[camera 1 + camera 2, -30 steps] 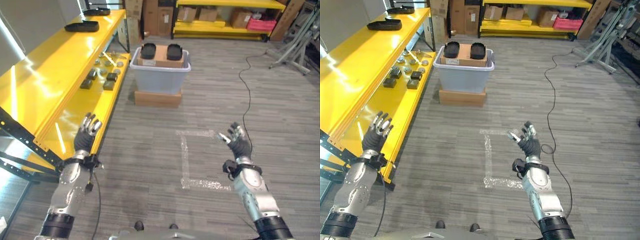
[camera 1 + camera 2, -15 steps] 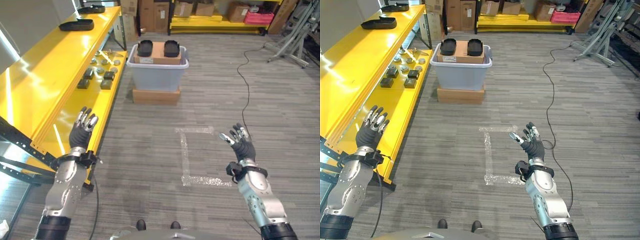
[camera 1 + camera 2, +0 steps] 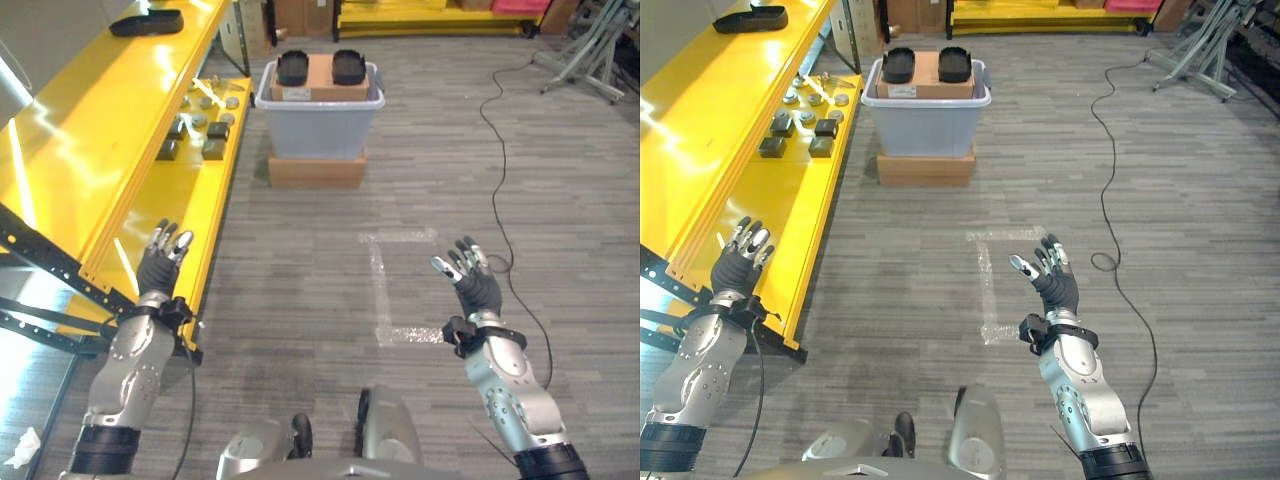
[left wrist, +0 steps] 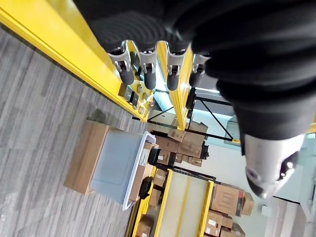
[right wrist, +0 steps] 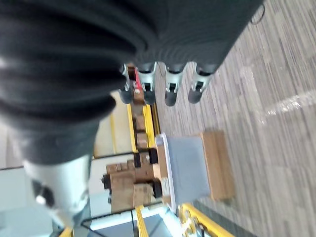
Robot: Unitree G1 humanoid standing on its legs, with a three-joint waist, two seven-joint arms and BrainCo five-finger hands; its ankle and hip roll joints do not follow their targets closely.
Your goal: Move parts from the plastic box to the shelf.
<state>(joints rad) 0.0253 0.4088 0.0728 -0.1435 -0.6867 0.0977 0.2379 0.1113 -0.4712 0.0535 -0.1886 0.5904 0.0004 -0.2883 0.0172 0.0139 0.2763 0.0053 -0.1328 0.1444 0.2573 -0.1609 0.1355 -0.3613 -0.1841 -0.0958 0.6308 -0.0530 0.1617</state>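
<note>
My view has closed on the plastic box [image 3: 320, 110]; left hand [image 3: 162, 268] and right hand [image 3: 472, 285] remain spread, empty. No parts [image 3: 312, 68] collected yet.

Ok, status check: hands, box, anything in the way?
Left hand and right hand open, both empty. Plastic box ahead on a cardboard base, two black parts on top. Cable on floor, right of path.

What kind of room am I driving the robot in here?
Likely a warehouse or workshop storeroom: long yellow shelving holding small parts, stacked cardboard boxes on racks beyond, and a grey plastic box on the floor.
</note>
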